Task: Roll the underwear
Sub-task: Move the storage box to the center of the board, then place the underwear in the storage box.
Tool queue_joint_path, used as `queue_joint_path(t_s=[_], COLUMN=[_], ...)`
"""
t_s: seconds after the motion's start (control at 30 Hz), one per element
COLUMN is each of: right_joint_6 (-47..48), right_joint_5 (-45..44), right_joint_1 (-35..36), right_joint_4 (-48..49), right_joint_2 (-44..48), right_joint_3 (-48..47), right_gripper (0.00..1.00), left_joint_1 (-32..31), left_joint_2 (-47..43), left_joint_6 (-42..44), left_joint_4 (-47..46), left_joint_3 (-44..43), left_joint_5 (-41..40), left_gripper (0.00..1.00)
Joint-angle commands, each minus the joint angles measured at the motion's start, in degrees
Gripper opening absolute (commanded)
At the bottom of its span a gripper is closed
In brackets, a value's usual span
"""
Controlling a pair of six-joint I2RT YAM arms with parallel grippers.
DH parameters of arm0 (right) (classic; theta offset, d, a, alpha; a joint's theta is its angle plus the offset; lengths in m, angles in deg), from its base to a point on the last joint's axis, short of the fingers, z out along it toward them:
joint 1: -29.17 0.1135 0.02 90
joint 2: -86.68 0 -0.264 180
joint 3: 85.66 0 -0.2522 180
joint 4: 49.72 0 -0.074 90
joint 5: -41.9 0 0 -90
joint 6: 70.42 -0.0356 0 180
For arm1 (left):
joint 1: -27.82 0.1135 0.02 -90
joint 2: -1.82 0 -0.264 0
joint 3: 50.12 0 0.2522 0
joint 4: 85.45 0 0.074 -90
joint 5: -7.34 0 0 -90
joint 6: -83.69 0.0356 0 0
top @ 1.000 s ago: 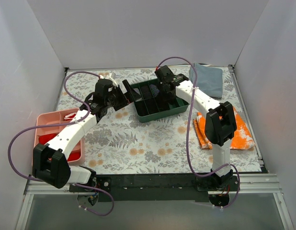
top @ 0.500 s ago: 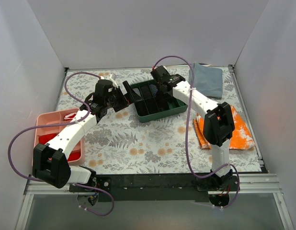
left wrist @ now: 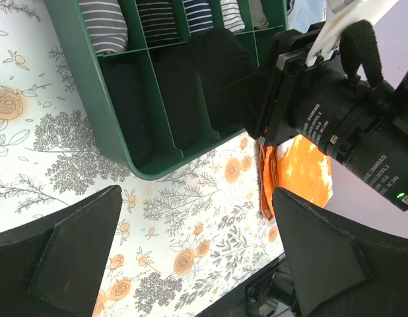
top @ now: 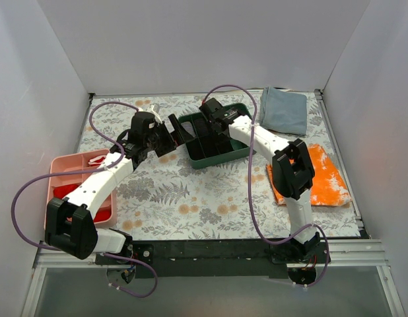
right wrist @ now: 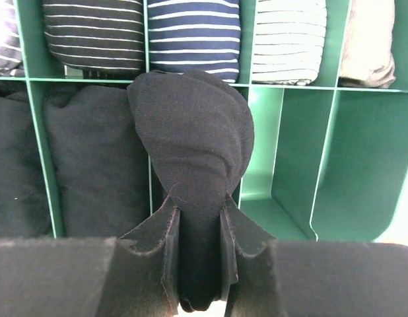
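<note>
The divided tray (top: pixel 217 160) sits far-centre, with a folded cloth (top: pixel 284 111) right of it, a spread cloth (top: pixel 326 178) nearer along the right edge and a bin (top: pixel 55 173) at the left edge. The underwear (right wrist: pixel 194 145) hangs over the tray's near row.

In the right wrist view the underwear (right wrist: pixel 191 145) hides part of the tray (right wrist: pixel 293 152), and its lower end is lost between the fingers (right wrist: pixel 166 264). The striped rolls (right wrist: pixel 194 33) are cropped at the top edge. In the left wrist view, at right, the right arm (left wrist: pixel 342 119) covers part of the orange cloth (left wrist: pixel 303 175).
</note>
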Motion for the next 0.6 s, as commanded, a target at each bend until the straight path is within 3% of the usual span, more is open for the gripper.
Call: queue_joint_path(t_s=[0.0, 0.17, 0.57], right_joint_6=[-1.1, -2.1, -4.6], right_joint_5=[1.0, 4.1, 10.2], right_joint_1=[-0.8, -1.4, -3.3], right_joint_4=[1.8, 1.0, 10.2], right_joint_2=[2.4, 0.9, 2.3], right_joint_3=[1.2, 1.9, 12.8], right_gripper=[0.01, 0.01, 0.01], left_joint_1=[0.5, 0.6, 0.9], left_joint_2=[-0.9, -1.2, -0.9], left_joint_6=[0.7, 0.6, 0.5], left_joint_4=[0.3, 0.2, 0.2], left_joint_3=[0.6, 1.3, 2.0], left_joint_5=[1.1, 1.0, 1.2], left_gripper=[0.98, 0.98, 0.98])
